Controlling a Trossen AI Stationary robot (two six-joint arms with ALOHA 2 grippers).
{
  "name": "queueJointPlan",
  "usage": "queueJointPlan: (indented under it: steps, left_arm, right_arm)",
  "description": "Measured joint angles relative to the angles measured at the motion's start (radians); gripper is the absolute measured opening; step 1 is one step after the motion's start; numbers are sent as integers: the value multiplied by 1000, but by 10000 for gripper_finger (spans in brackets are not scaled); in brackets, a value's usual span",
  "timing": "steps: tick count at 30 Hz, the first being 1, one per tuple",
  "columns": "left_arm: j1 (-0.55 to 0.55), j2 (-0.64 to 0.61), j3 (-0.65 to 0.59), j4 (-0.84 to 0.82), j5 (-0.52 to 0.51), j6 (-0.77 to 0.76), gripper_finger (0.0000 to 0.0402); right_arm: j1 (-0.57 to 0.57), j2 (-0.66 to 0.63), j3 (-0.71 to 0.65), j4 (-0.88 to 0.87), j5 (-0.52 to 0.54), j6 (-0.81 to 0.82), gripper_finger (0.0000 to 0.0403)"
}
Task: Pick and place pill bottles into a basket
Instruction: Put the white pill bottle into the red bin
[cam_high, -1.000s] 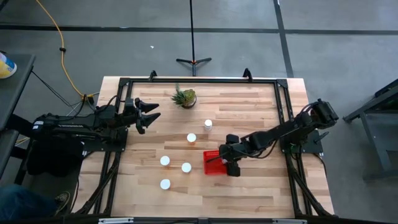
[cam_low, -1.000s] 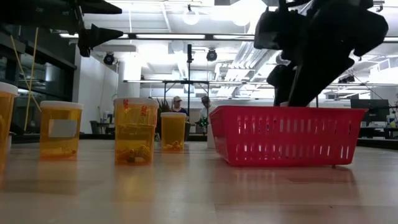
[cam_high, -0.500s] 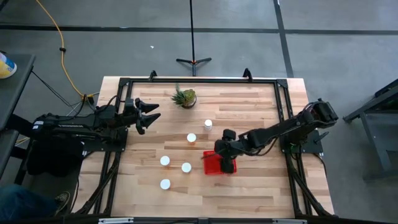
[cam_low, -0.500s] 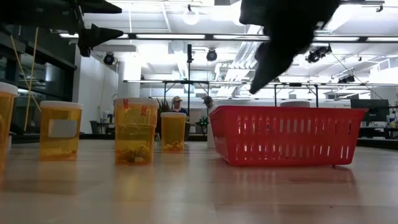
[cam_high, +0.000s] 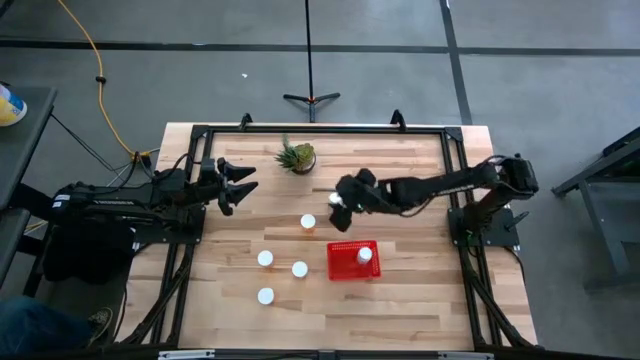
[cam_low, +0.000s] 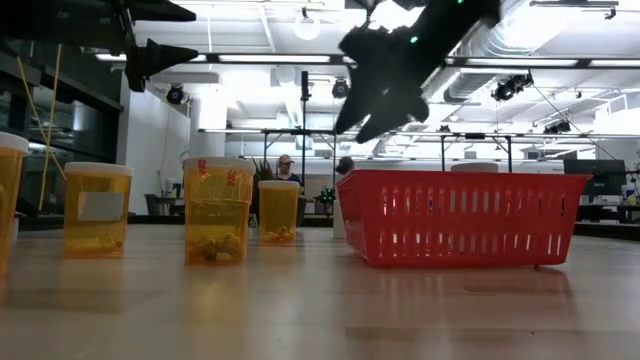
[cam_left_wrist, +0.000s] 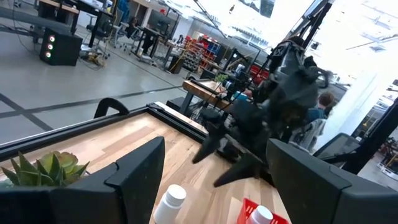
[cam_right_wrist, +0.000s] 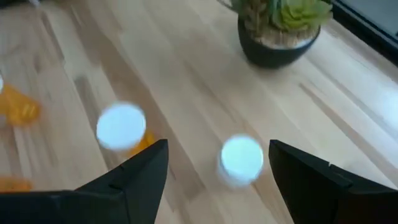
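The red basket (cam_high: 350, 262) stands at the table's middle right and holds one white-capped pill bottle (cam_high: 365, 255). Three bottles (cam_high: 265, 258) (cam_high: 299, 268) (cam_high: 265, 296) stand on the table left of it, and another (cam_high: 308, 222) stands farther back. My right gripper (cam_high: 340, 212) is open and empty in the air. It hovers over the bottle (cam_right_wrist: 241, 157) nearest the potted plant (cam_high: 298, 157), its fingers apart above the cap. My left gripper (cam_high: 238, 185) is open and empty, waiting high over the table's left edge.
The green potted plant (cam_right_wrist: 280, 25) stands at the far middle of the table, just beyond the right gripper. A black frame (cam_high: 455, 170) runs round the table. In the low view the bottles (cam_low: 218, 210) are amber, and people show in the room behind.
My right gripper has risen out of the red basket and gone toward the table's far left, toward the bottle by the plant. One bottle stays standing in the basket's right part. My left arm has kept still.
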Motion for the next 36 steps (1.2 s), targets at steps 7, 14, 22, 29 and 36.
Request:
queueJointPlan:
  steps: [7, 14, 22, 29, 36]
  left_arm:
    - [0, 0, 0, 3, -3, -16, 314]
    - [0, 0, 0, 8, -31, -11, 314]
    - [0, 0, 0, 7, -33, -9, 314]
    - [0, 0, 0, 7, -33, -8, 314]
    - [0, 0, 0, 6, -33, -8, 314]
  right_arm:
    - [-123, 65, 0, 13, -193, -26, 269]
    - [-172, 73, 0, 31, -250, -71, 268]
    - [-162, 73, 0, 53, -270, -494, 268]
    - [-165, 99, 0, 54, -359, -656, 268]
    - [-185, 171, 0, 68, -340, -643, 268]
